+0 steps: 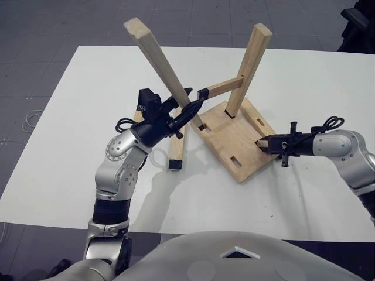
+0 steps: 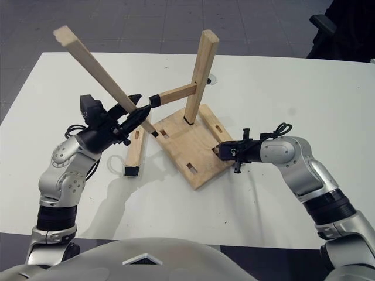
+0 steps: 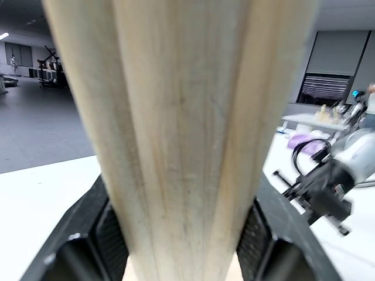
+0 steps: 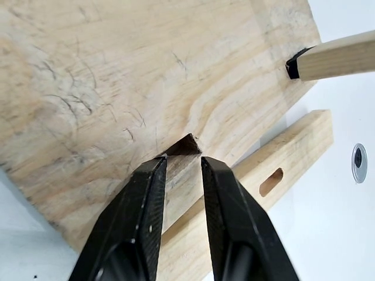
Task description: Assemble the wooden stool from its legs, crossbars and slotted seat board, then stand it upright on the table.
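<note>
Left end effector point(image 1: 192, 109) clenched on tilted leg point(image 1: 157, 57), foot at slot in seat board point(image 1: 227, 139) flat on counter point(image 1: 82, 88). Leg axis leans up and away toward robot's left; crossbar point(image 1: 225, 88) free end just beside grip, other end on upright leg point(image 1: 249, 67). Right end effector point(image 1: 261, 143) pinches board's near-right edge. Judgement: left arm must swing leg upright

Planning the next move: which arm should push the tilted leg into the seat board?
Left. The left claw grips the tilted leg, whose lower end sits at the board. The right claw pinches the board's edge, steadying it.
</note>
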`<state>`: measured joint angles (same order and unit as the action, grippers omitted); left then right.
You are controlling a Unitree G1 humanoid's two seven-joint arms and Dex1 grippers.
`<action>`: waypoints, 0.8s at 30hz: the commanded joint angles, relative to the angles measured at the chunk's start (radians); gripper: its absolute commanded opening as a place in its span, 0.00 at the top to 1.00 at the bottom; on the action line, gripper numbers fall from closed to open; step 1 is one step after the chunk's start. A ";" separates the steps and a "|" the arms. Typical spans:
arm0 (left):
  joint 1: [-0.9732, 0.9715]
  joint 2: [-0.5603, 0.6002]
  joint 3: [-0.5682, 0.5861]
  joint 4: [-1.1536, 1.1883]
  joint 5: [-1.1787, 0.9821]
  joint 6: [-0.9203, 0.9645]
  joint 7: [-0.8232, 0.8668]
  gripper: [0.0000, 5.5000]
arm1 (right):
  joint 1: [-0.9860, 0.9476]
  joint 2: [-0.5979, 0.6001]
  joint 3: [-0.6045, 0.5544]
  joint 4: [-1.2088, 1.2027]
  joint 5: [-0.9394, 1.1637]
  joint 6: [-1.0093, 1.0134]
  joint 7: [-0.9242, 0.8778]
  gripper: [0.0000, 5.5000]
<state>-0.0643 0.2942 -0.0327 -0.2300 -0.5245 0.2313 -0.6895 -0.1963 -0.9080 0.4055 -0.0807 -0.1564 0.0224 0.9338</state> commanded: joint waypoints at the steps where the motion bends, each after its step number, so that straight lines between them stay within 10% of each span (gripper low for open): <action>1: -0.011 -0.002 0.007 0.056 0.071 -0.082 0.009 0.62 | 0.056 -0.005 0.035 0.070 -0.070 0.020 0.018 0.80; 24: -0.071 -0.100 -0.033 0.275 0.133 -0.221 -0.017 0.62 | 0.022 0.017 0.048 0.145 -0.112 -0.080 0.016 0.80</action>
<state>-0.1141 0.2011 -0.0662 0.0367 -0.3902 0.0194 -0.6999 -0.2233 -0.9012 0.4044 0.0011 -0.1951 -0.0858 0.9248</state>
